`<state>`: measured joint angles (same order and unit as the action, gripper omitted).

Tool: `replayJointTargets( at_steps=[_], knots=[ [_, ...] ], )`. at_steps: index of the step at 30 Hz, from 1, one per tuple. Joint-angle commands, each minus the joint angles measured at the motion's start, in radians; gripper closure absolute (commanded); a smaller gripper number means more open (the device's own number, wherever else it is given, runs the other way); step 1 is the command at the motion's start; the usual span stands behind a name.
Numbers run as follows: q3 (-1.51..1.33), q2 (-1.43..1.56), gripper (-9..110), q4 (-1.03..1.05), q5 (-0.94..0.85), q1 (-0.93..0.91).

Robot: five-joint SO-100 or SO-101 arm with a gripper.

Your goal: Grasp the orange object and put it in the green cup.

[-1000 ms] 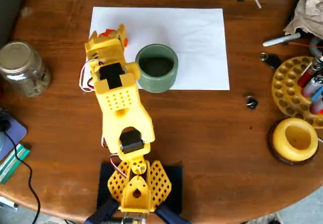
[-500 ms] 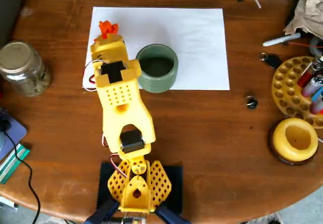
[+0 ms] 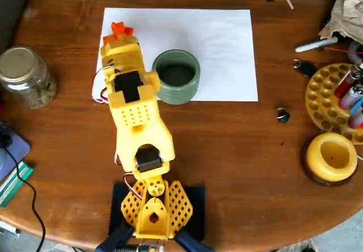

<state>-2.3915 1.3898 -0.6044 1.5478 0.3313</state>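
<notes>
In the overhead view, one yellow arm (image 3: 136, 121) reaches up from its clamped base at the bottom centre toward the upper left of the frame, ending over the left part of a single white sheet of paper (image 3: 221, 42) on the round wooden table (image 3: 238, 155). The one orange piece (image 3: 118, 31) shows just past the arm's tip, near the sheet's top left corner. The gripper (image 3: 118, 38) is right at it, but the arm's own body hides the fingers, which are clamped shut, so I cannot tell whether the piece is held or only lying there. There is one green cup (image 3: 176, 75), standing on the lower middle of the sheet just right of the arm; its dark inside looks empty. By my reading the task is at the grasp stage: nothing is delivered yet, and the lift, the short carry down and to the right, and the drop into the cup all remain. Elsewhere there is one glass jar (image 3: 25, 76) at the left edge and one yellow round holder (image 3: 332, 156) at the lower right.
</notes>
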Motion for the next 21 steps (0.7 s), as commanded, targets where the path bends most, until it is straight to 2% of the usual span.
replayJointTargets(
  at_steps=[1,6,10,16,21],
  knots=[
    [-0.043,0.149,102,0.021,0.005,-0.018],
    [-0.123,0.428,102,0.247,0.005,-0.06],
    [-0.249,0.663,102,0.327,-0.003,-0.109],
    [-0.36,1.094,102,0.635,-0.02,-0.192],
    [-0.442,1.361,102,0.798,-0.051,-0.259]
  ],
)
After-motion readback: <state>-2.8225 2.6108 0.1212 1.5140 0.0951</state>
